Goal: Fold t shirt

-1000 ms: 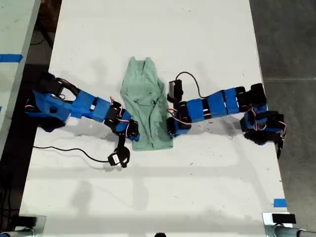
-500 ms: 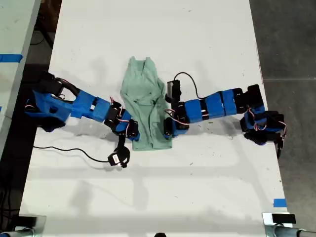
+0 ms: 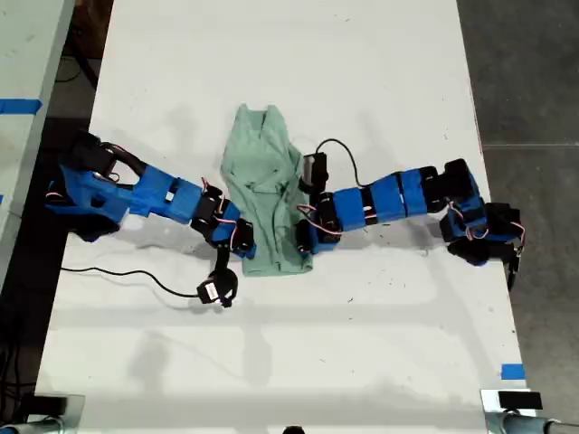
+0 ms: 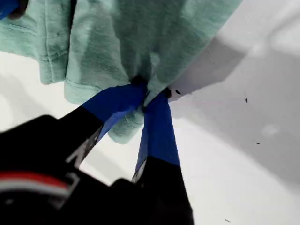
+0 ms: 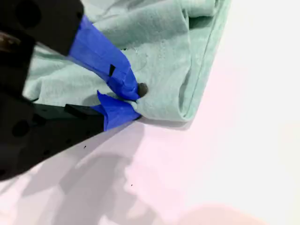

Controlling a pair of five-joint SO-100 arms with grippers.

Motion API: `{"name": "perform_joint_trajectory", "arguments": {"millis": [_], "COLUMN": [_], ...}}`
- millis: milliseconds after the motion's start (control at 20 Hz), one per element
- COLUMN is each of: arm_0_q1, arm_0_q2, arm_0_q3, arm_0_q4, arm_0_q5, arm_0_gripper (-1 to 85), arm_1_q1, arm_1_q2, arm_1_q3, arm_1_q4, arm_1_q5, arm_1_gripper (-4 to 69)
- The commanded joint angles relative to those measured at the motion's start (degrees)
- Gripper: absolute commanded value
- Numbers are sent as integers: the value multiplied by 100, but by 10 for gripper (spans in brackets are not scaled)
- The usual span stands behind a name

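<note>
First wrist view shows my first hand (image 4: 149, 93) clenched on the hem edge of the t shirt (image 4: 140, 37), cloth bunched between its blue fingers. My second hand (image 5: 129, 101) is likewise clamped on a folded edge of the shirt. From these grips the shirt (image 3: 267, 194) runs lengthwise along the white table (image 3: 380, 72), its narrow end pointing toward the exterior view's top, between both arms.

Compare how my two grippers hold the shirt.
My first gripper pinches bunched cloth by the stitched hem of the shirt; my second gripper clamps a smoother folded edge. At my first gripper the cloth lifts off the table; at my second gripper it lies nearly flat. Both are shut on the shirt.
</note>
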Motion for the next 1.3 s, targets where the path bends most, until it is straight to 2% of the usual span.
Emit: {"name": "perform_joint_trajectory", "arguments": {"millis": [0, 150, 300, 500, 650, 700, 750, 800, 850, 900, 950, 1050, 1150, 1250], "arm_0_q1": [492, 633, 158, -1345, -2646, -3076, -3472, -3858, -4245, -4597, -4887, -5265, -5432, -5493], "arm_0_q2": [316, 1178, 2461, 3577, 3797, 3683, 3560, 3428, 3287, 3085, 2777, 1872, 896, 492], "arm_0_q3": [-114, -105, -149, -132, -88, -88, -97, -105, -123, -211, -483, -1450, -2725, -3428], "arm_0_q4": [-9, 378, 1081, 1898, 2004, 1925, 1854, 1828, 1749, 1679, 1688, 1890, 2584, 3103], "arm_0_q5": [-9, -35, 272, 923, 1380, 1564, 1679, 1696, 1811, 1951, 2162, 2777, 3146, 3182], "arm_0_gripper": [-2, -2, -2, -2, -2, -2, 44, 122, 148, 154, 161, 264, 308, 295], "arm_1_q1": [-501, -677, -229, 1063, 2074, 2373, 2619, 2892, 3173, 3480, 3771, 4280, 4570, 4729], "arm_1_q2": [97, 765, 1960, 2944, 2883, 2812, 2733, 2654, 2602, 2566, 2558, 2558, 2610, 2663], "arm_1_q3": [-501, -932, -712, 105, 141, 149, 149, 149, 132, 114, 114, 44, -35, -53], "arm_1_q4": [193, 316, 9, -914, -1371, -1485, -1652, -1714, -1731, -1705, -1617, -1248, -800, -316], "arm_1_q5": [229, 193, -308, -949, -1441, -1591, -1775, -1863, -1995, -2127, -2215, -2373, -2531, -2602], "arm_1_gripper": [12, 12, 12, 12, 19, 31, 90, 195, 304, 333, 349, 366, 372, 370]}}
